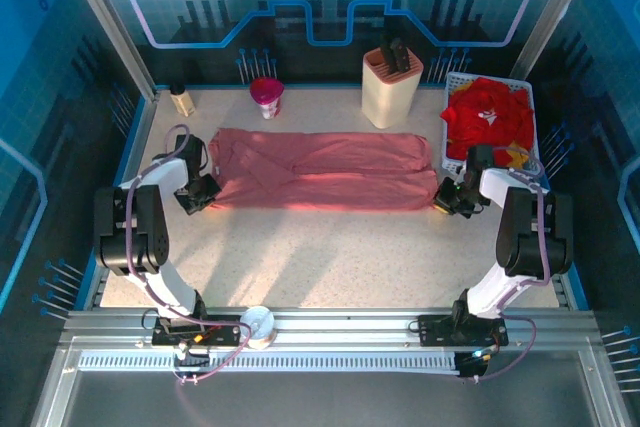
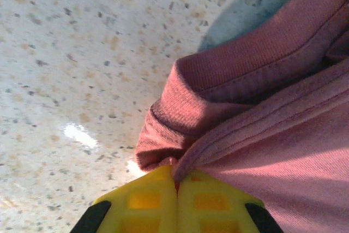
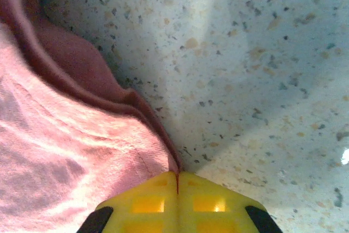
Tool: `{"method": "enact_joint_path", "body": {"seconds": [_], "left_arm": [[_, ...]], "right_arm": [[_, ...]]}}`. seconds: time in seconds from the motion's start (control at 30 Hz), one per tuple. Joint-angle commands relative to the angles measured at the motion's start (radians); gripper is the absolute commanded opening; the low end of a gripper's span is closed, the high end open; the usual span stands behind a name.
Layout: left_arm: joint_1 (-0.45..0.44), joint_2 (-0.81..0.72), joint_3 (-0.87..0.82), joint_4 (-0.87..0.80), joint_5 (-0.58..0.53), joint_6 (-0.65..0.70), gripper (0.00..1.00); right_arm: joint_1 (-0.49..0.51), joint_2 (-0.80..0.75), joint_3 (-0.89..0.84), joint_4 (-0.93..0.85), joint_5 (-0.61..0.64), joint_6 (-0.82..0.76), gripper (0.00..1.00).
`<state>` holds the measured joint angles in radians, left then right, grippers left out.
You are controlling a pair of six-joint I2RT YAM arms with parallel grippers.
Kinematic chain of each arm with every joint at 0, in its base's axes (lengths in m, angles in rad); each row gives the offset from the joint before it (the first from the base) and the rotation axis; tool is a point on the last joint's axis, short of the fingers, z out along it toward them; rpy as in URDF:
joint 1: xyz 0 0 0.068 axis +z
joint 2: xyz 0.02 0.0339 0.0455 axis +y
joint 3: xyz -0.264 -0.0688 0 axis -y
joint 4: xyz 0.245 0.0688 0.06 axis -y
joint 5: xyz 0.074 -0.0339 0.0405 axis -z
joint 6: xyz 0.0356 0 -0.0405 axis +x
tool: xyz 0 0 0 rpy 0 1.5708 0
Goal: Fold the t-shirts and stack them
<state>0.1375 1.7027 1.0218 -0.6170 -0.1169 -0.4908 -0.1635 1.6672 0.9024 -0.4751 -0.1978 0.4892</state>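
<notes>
Speckled beige tabletop [image 1: 330, 257] runs from the aluminium rail [image 1: 330, 332] at the near edge, where a small white round tub [image 1: 257, 324] sits by the left arm's base, out to a blue-lit back panel.

Past the bare middle of the table, both arms reach down to the same piece of cloth. The left gripper [image 1: 203, 194] is at the near-left corner of the salmon-pink t-shirt [image 1: 320, 169]. In its wrist view the yellow fingertips [image 2: 147, 200] are pressed together, with a bunched fold of ribbed hem nipped between them. The right gripper [image 1: 447, 197] mirrors this at the near-right corner, its yellow fingertips [image 3: 210, 200] closed on the thin edge of the cloth.

The shirt lies flat as a long band across the table, apparently already folded once lengthwise. Pinching both near corners at once looks like the set-up for pulling the shirt toward the near edge and straightening it, so the cloth does not skew.

Farther back right, a white plastic mesh basket [image 1: 455, 87] holds bright red t-shirts [image 1: 487, 115] and a scrap of yellow cloth [image 1: 513, 157], waiting their turn. Along the far edge stand a cream slotted holder [image 1: 391, 92], a magenta cup [image 1: 266, 97] and a small jar [image 1: 181, 99], all clear of the work.
</notes>
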Motion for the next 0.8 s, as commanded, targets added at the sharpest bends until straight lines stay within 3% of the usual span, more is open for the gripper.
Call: {"method": "enact_joint_path", "body": {"seconds": [0.0, 0.53, 0.77], "left_arm": [[0.003, -0.013, 0.038, -0.116, -0.067, 0.030, 0.00], [-0.035, 0.026, 0.089, -0.303, -0.124, 0.093, 0.00], [-0.052, -0.066, 0.028, -0.356, -0.100, 0.074, 0.00]], "right_arm": [[-0.014, -0.047, -0.010, -0.032, 0.014, -0.001, 0.00], [-0.023, -0.130, -0.099, -0.067, 0.041, -0.021, 0.00], [-0.025, -0.267, -0.191, -0.095, 0.037, 0.024, 0.00]]}}
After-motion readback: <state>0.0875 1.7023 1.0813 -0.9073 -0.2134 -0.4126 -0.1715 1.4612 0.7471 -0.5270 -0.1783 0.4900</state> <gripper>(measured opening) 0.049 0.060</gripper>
